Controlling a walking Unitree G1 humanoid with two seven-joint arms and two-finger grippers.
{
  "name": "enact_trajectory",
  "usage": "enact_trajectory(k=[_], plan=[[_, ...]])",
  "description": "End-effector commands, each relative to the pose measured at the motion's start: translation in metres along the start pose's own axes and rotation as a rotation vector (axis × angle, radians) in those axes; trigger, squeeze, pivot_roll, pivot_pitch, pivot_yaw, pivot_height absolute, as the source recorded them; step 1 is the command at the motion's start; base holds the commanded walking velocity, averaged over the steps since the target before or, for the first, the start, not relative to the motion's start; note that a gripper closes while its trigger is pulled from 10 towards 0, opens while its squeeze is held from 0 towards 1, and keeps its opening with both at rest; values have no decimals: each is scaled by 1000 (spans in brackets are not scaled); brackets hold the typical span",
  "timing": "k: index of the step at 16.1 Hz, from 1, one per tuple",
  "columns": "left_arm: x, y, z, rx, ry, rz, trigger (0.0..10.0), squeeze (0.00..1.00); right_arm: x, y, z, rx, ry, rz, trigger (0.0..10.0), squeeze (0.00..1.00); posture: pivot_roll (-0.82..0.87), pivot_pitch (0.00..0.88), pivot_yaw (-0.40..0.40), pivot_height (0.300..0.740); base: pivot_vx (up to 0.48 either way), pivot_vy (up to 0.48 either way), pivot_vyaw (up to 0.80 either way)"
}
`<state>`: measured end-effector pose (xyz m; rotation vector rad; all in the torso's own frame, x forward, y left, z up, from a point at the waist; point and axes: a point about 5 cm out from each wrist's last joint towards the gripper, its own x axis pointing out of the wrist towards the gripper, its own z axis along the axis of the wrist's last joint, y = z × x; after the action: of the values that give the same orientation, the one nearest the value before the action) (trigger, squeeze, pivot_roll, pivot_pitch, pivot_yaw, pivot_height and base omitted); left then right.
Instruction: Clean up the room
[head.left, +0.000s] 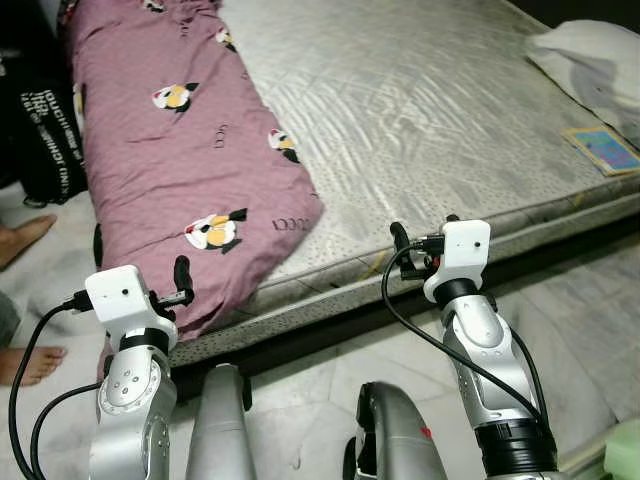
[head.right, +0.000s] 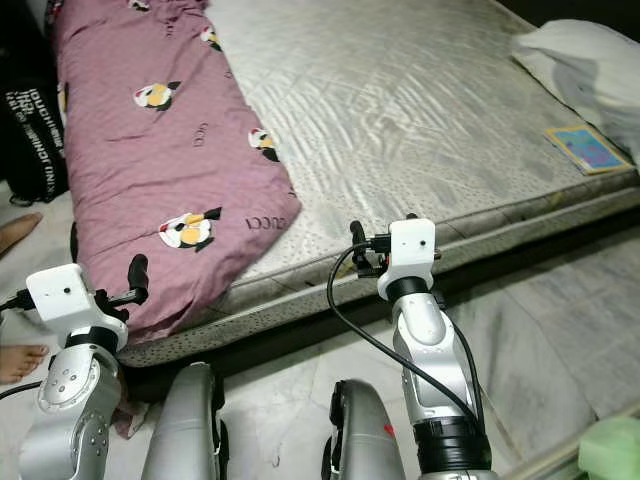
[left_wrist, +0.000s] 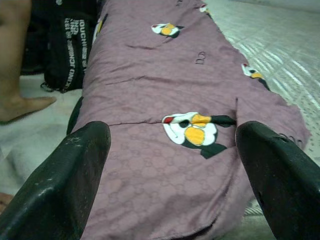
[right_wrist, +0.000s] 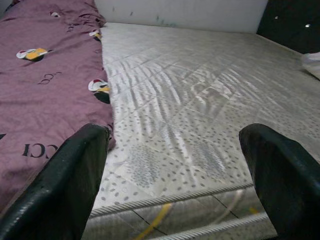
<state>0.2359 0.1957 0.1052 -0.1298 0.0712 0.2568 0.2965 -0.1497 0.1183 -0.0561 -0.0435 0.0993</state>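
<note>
A mauve blanket (head.left: 170, 150) with penguin prints lies along the left side of a bare grey mattress (head.left: 420, 110), its near end hanging over the mattress's front edge. My left gripper (left_wrist: 170, 180) is open just short of that near end, with the blanket (left_wrist: 165, 100) spread between its fingers. My right gripper (right_wrist: 175, 180) is open too, held a little before the mattress's front edge (right_wrist: 190, 195), with nothing between its fingers. In the head views the left gripper (head.left: 182, 280) and right gripper (head.left: 400, 245) sit level with the bed's edge.
A white pillow (head.left: 595, 60) and a small colourful book (head.left: 603, 150) lie at the mattress's far right. A black printed bag (head.left: 50, 130) stands left of the bed. A person's bare feet (head.left: 25, 240) are on the floor at left. A green object (head.left: 625, 450) sits bottom right.
</note>
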Motion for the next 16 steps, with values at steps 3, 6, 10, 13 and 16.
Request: enact_trajectory(k=[3,6,10,13,16], plan=[[-1,0,1,-2,-1,-9,10000,0,0,-1,1,-9,-5,3,10000,0,13,146,-39,605,341,0,0],[0,-2,0,-6,2,-15,10000,0,-1,-2,1,-9,-3,3,10000,0,8,147,-40,605,356,0,0],[1,-2,-1,-10,7,-17,10000,0,-1,-3,1,-12,-2,-3,10000,0,5,148,-38,605,393,0,0],[2,-3,-4,-26,38,-5,10000,0,-1,-4,1,-14,-1,-6,10000,0,3,147,-38,605,249,0,0],[5,-5,-5,-24,43,-4,10000,0,-2,-5,0,-16,3,-8,10000,0,1,148,-36,600,0,0,0]])
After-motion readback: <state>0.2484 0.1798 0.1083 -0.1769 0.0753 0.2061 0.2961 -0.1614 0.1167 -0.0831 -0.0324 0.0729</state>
